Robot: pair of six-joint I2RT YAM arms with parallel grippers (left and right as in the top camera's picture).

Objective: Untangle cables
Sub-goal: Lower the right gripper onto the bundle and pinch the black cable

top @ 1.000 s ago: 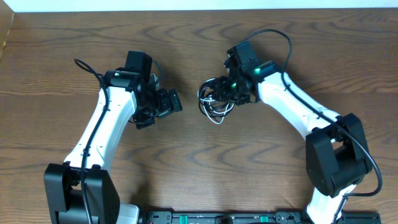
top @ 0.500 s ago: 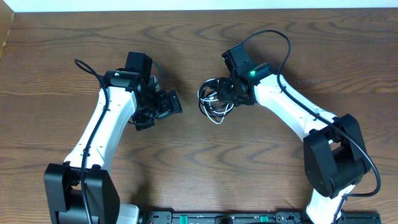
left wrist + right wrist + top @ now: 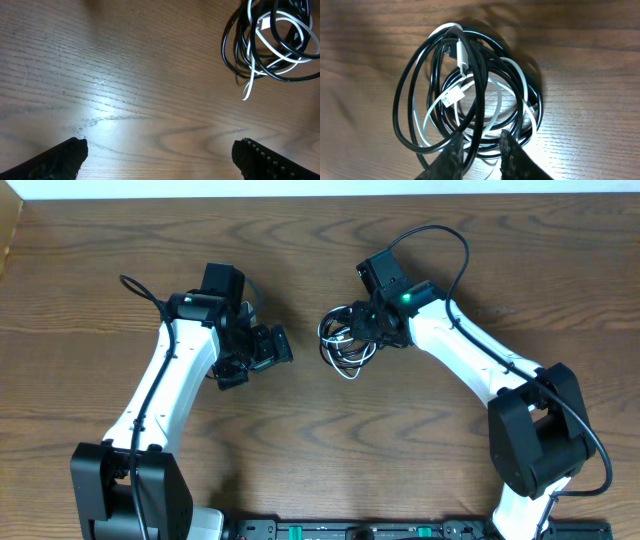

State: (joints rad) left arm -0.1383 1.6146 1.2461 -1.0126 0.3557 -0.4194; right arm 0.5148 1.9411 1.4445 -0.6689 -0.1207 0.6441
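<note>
black and white cables (image 3: pixel 461 55) lie balled just ahead of the right gripper (image 3: pixel 481 147), its jaws nearly together but still open around a near strand. best to lift one loop slowly while the left gripper (image 3: pixel 165 162), its jaws wide apart and the cables ahead to its right, pins the rest.

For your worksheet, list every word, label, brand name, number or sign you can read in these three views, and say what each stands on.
There is no readable text in any view.
The cables show no print on their cords or plugs.
The green light is only a lamp, without lettering.
The dark rail at the near table edge has small marks, too small to read.
</note>
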